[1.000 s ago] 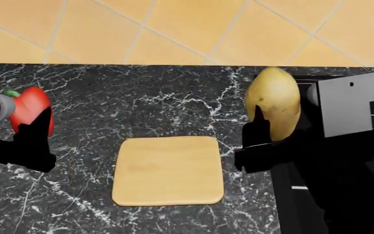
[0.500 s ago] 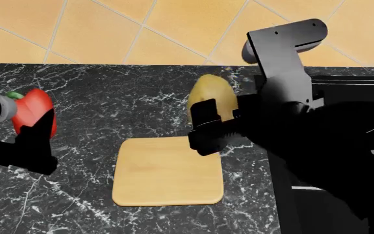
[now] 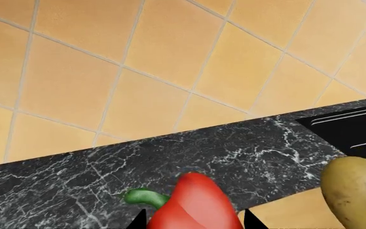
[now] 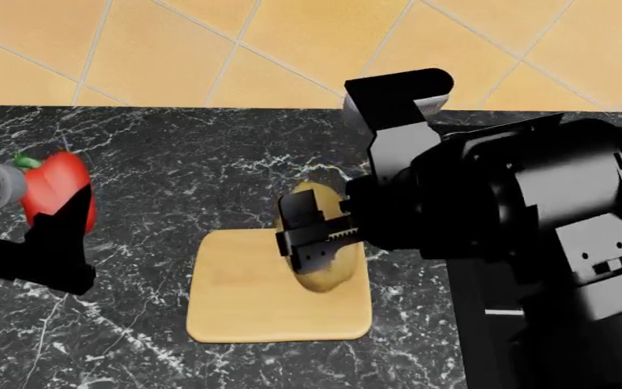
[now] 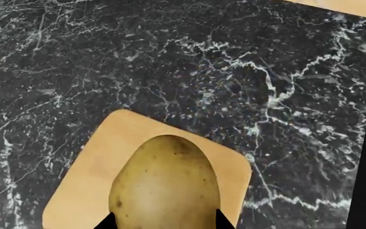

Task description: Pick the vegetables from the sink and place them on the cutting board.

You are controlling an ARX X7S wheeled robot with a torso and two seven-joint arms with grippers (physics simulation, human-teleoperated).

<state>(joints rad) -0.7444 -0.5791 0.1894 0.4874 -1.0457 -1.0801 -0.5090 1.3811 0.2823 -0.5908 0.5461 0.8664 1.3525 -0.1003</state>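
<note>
My right gripper (image 4: 313, 239) is shut on the tan potato (image 4: 324, 271) and holds it over the right part of the wooden cutting board (image 4: 252, 300). In the right wrist view the potato (image 5: 165, 183) fills the space between the jaws above the board (image 5: 97, 167). My left gripper (image 4: 57, 219) is shut on the red bell pepper (image 4: 54, 190) with its green stem, held above the counter left of the board. The left wrist view shows the pepper (image 3: 196, 205) between the jaws and the potato (image 3: 354, 188) beyond. A corner of the black sink (image 3: 354, 129) shows there.
Dark marbled counter (image 4: 181, 178) surrounds the board. An orange tiled wall (image 4: 236, 49) runs behind it. My right arm's bulky black body (image 4: 527, 219) covers the counter's right side and the sink area.
My right gripper has carried the potato from the right, above the sink side, leftward and down over the cutting board. The left gripper with the pepper has barely moved.
</note>
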